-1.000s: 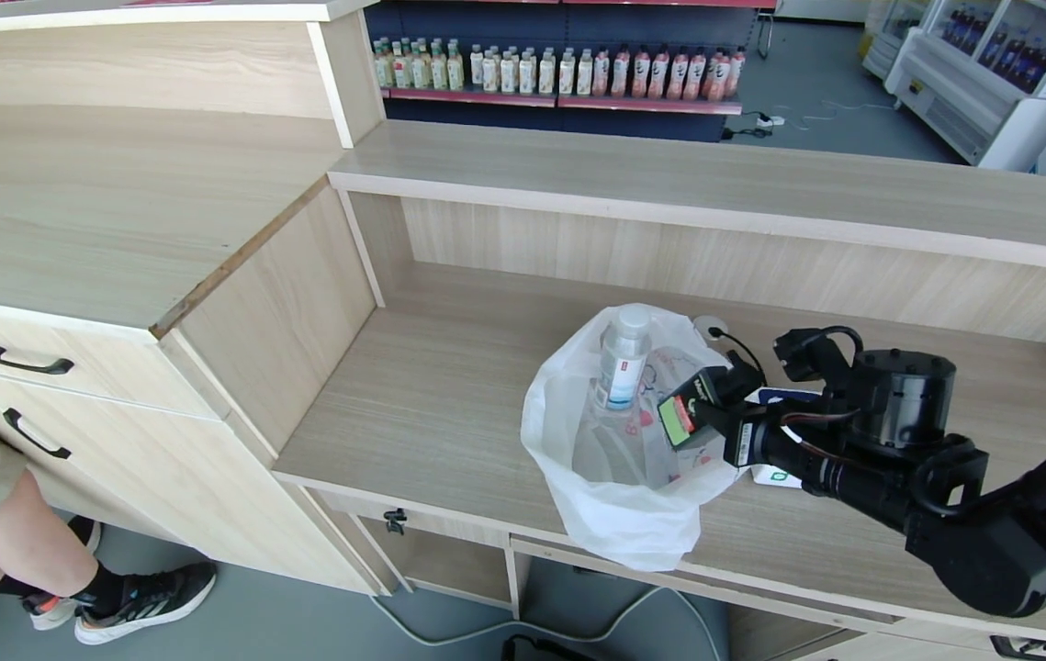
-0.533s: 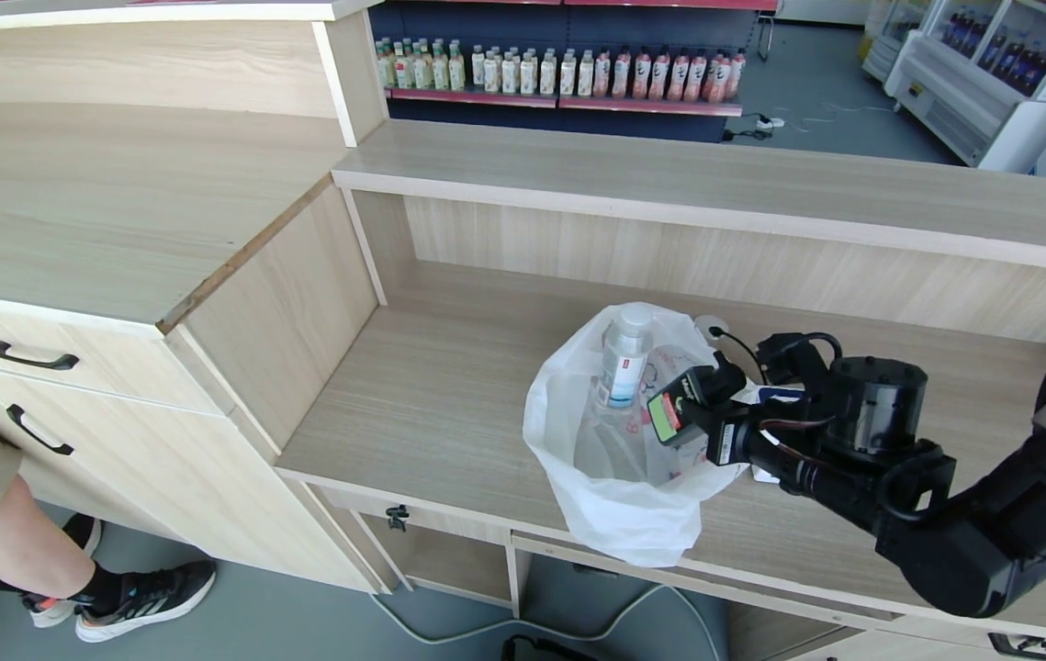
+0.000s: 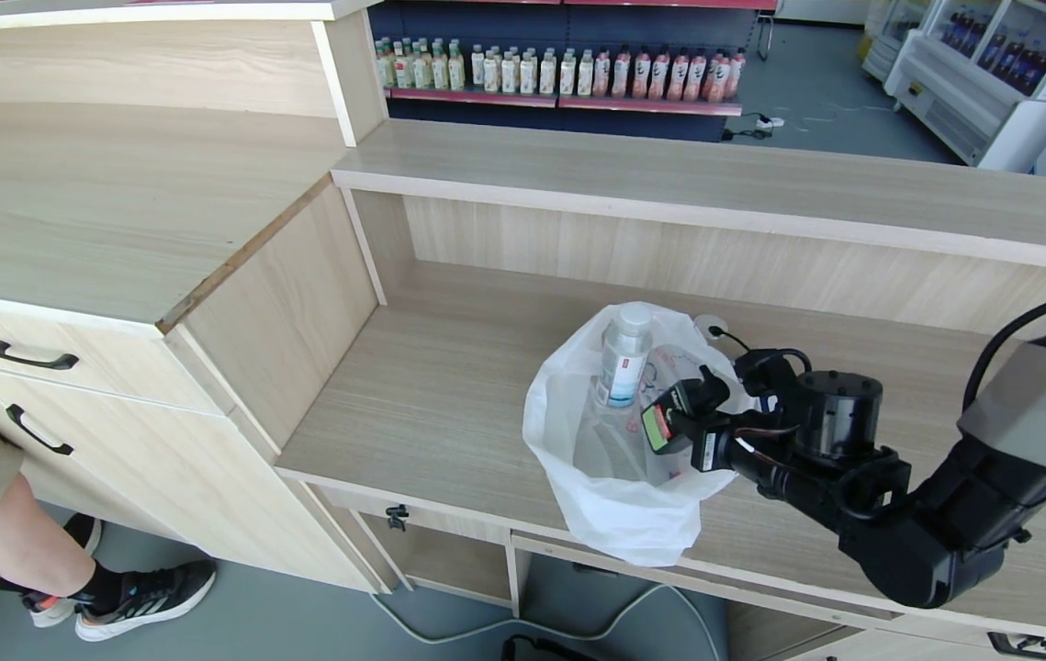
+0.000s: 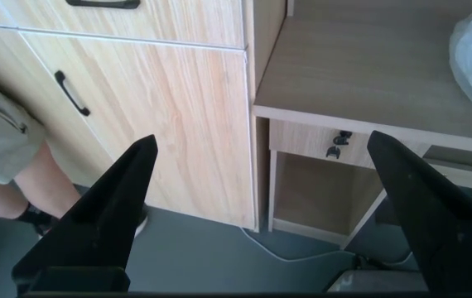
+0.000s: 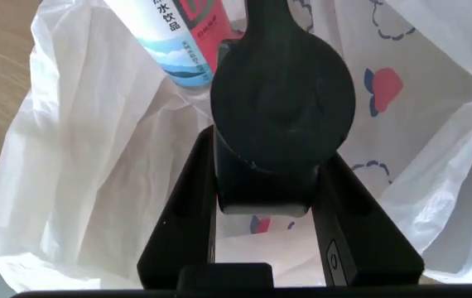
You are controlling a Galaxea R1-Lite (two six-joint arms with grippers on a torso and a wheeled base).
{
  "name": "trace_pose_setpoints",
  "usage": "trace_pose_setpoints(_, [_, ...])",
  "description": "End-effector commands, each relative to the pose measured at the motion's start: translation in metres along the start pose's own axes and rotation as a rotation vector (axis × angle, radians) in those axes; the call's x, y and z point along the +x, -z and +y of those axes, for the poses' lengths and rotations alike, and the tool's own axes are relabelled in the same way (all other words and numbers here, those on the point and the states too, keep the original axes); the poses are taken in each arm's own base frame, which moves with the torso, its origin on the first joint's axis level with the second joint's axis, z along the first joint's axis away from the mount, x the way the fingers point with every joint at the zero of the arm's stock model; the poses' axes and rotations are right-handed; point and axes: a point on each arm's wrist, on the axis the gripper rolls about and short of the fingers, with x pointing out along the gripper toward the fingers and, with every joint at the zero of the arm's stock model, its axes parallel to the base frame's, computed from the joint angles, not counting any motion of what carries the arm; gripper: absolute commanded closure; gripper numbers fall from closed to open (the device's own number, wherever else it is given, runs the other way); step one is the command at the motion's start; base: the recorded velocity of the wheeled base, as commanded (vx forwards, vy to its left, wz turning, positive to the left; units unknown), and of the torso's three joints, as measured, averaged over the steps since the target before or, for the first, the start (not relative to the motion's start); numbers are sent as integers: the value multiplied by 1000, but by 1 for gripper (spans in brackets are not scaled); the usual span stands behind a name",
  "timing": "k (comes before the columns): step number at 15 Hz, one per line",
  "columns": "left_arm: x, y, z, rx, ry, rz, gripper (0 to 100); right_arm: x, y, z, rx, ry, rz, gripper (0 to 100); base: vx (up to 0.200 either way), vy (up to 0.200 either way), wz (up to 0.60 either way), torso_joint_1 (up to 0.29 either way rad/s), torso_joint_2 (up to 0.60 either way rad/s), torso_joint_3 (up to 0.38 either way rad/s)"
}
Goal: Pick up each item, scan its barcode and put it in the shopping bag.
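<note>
Head view, item by item.
- Shopping bag (image 3: 578, 477): white plastic, mouth open, standing on the lower wooden counter (image 3: 449, 395) near its front edge.
- Water bottle (image 3: 624, 363): clear, white cap, blue and red label, standing inside the bag on its far side and leaning slightly.
- Dark item (image 3: 658, 427): small, with a green and red label on its face, hanging over the right part of the bag's mouth, just right of the bottle.
- Right gripper (image 3: 677, 420): coming in from the right, pinching the dark item between its fingers.
- Small white disc (image 3: 711, 325): lying on the counter just beyond the bag's far rim.
- Drinks shelf (image 3: 559, 69): rows of bottles, far back across the aisle.

Right wrist view: the right gripper (image 5: 273, 194) is clamping the dark item (image 5: 281, 91) above the bag's white lining (image 5: 95, 207), with the bottle (image 5: 178, 33) lying beyond it.

Left wrist view: the left gripper (image 4: 262, 141) is hanging with fingers spread wide, holding nothing, well above counter height, facing the cabinet front (image 4: 178, 124) at the counter's left end.
</note>
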Motion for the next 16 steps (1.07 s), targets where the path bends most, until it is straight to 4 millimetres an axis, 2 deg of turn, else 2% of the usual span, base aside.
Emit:
trace_pose_setpoints(1, [0,0,0,0,0,-1,0,11,12,-2,-2,4,28,100,0,0,0,0,0,0])
trace_pose_setpoints(5, [0,0,0,0,0,-1,0,21,16,-4,-6,8,7,100,0,0,0,0,0,0])
trace_pose_setpoints(12, [0,0,0,0,0,-1,0,17,22,-6,-52,11,35,100,0,0,0,0,0,0])
trace_pose_setpoints(16, [0,0,0,0,0,-1,0,15,15,-6,-52,10,15,100,0,0,0,0,0,0])
